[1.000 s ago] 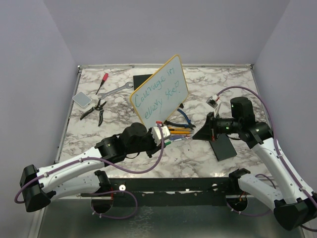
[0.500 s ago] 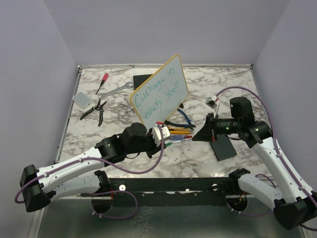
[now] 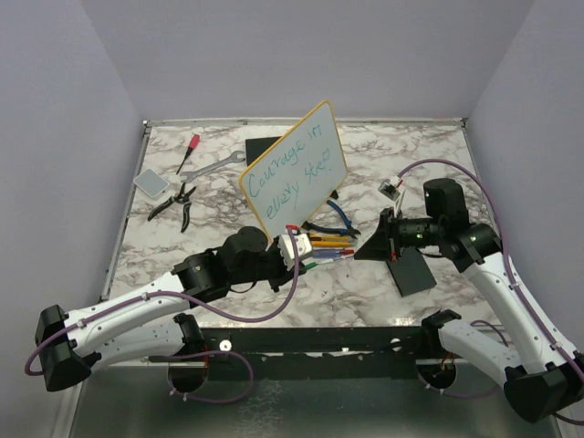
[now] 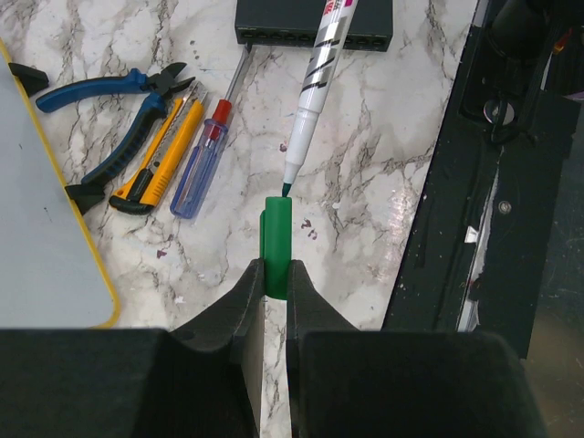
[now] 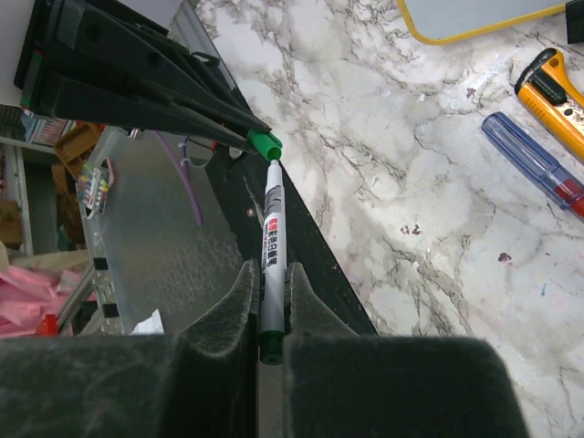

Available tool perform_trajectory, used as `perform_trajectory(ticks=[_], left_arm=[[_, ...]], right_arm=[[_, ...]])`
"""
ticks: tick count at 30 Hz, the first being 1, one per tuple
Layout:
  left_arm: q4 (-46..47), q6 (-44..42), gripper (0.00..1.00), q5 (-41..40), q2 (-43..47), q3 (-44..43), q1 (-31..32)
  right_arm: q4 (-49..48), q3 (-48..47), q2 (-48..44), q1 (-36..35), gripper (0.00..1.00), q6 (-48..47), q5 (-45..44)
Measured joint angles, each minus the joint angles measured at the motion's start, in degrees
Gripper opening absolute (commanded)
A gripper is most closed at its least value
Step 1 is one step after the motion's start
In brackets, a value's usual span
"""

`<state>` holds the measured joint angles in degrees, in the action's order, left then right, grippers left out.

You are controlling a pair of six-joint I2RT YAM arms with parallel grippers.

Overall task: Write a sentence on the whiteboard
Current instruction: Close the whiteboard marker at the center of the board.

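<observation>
The whiteboard (image 3: 294, 169), yellow-rimmed, stands tilted at mid-table; its edge shows in both wrist views (image 4: 36, 210) (image 5: 484, 18). The sentence (image 3: 287, 173) is on it in two lines of teal cursive. My left gripper (image 4: 276, 274) (image 3: 308, 261) is shut on a green marker cap (image 4: 276, 233) in front of the board. My right gripper (image 5: 270, 274) (image 3: 365, 248) is shut on the white marker (image 5: 273, 228) (image 4: 315, 82), which points at the cap. The marker's tip sits right at the mouth of the cap (image 5: 265, 143).
Blue pliers (image 4: 109, 109), a yellow knife (image 4: 160, 151) and a blue screwdriver (image 4: 199, 164) lie below the board. A grey pad (image 3: 151, 181), wrench (image 3: 214, 165), red screwdriver (image 3: 188, 151) and black pliers (image 3: 175, 203) lie at the left. A black plate (image 3: 412, 270) lies under my right arm.
My right gripper has edged slightly left with the marker, toward the cap. My left arm has barely shifted. Both grips are unchanged.
</observation>
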<state>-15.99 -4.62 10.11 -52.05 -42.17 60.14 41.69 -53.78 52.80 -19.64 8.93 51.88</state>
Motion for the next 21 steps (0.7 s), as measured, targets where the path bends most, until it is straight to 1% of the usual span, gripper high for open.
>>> perform_trajectory(ticks=[11, 21], left_arm=[[0.0, -0.1, 0.0, 0.9, 0.4, 0.0, 0.4], [0.0, -0.4, 0.0, 1.3, 1.0, 0.3, 0.5]], right_arm=[[0.0, 0.0, 0.0, 0.0, 0.01, 0.0, 0.2], [0.0, 0.0, 0.0, 0.1, 0.01, 0.0, 2.8]])
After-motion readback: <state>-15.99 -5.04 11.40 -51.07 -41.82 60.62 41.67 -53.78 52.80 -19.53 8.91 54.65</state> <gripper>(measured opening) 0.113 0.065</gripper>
